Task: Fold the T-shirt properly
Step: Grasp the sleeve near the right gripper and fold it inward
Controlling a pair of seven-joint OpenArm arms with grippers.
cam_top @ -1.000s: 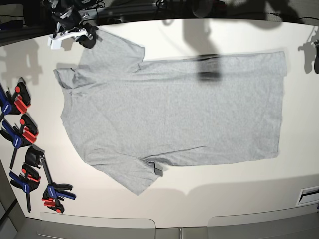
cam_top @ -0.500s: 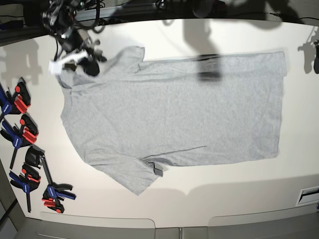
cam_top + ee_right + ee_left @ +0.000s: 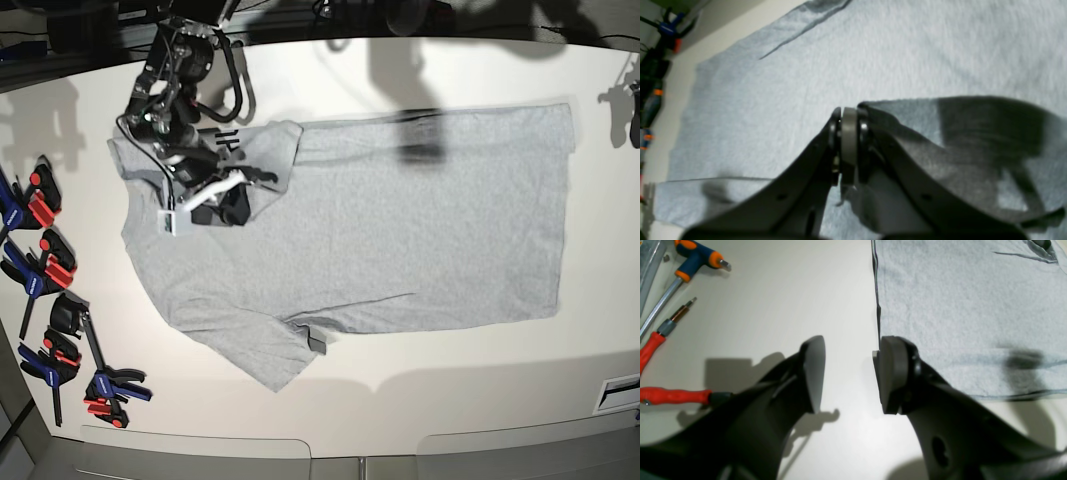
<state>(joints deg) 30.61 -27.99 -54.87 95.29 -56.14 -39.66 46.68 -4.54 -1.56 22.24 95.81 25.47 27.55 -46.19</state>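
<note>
Since the earlier frame your right tool (image 3: 232, 203) has swung inward over the T-shirt (image 3: 400, 220), clamped shut on the sleeve it drags beneath it to fold, while your left tool (image 3: 848, 373) hangs open, empty, beside the hem.

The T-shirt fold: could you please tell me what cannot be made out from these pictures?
- T-shirt underside: mostly hidden; only part of it, with a black print, shows.
- Sleeve pinched in the shut right gripper: its far end is cut off by the right wrist frame's edge.
- Left gripper, open: outside the base view.
- Shirt collar: only its edge shows, left of the right arm in the base view.
</note>
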